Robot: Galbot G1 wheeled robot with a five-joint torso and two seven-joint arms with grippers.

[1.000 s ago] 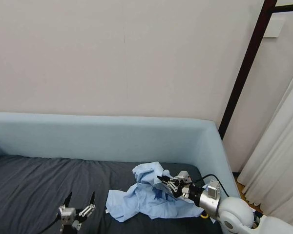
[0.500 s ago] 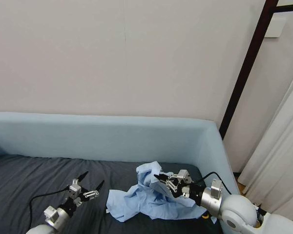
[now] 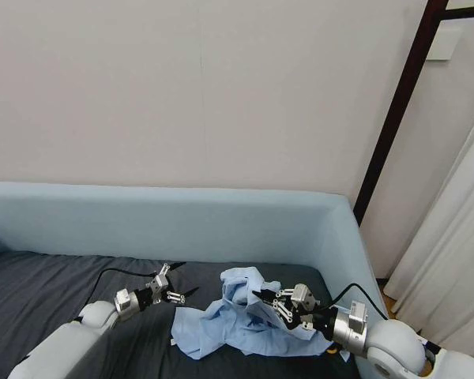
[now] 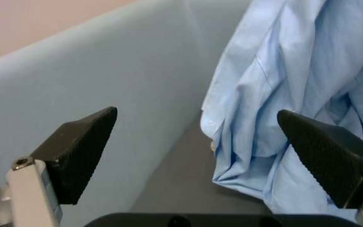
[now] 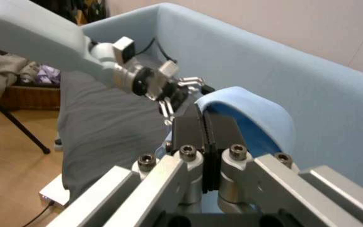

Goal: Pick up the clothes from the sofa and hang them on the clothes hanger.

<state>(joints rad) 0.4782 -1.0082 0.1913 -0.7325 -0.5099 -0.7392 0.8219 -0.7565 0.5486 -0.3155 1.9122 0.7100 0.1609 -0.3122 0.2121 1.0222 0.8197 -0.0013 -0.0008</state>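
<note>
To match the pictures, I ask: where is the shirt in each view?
Head view: shirt low centre, on the seat.
Left wrist view: shirt just ahead of the open left gripper.
Right wrist view: shirt fold pinched in the right gripper.
Shared landmark: sofa back.

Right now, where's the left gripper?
In the head view the left gripper hovers open over the dark sofa seat, just left of the crumpled light blue shirt that the right gripper clamps.
</note>
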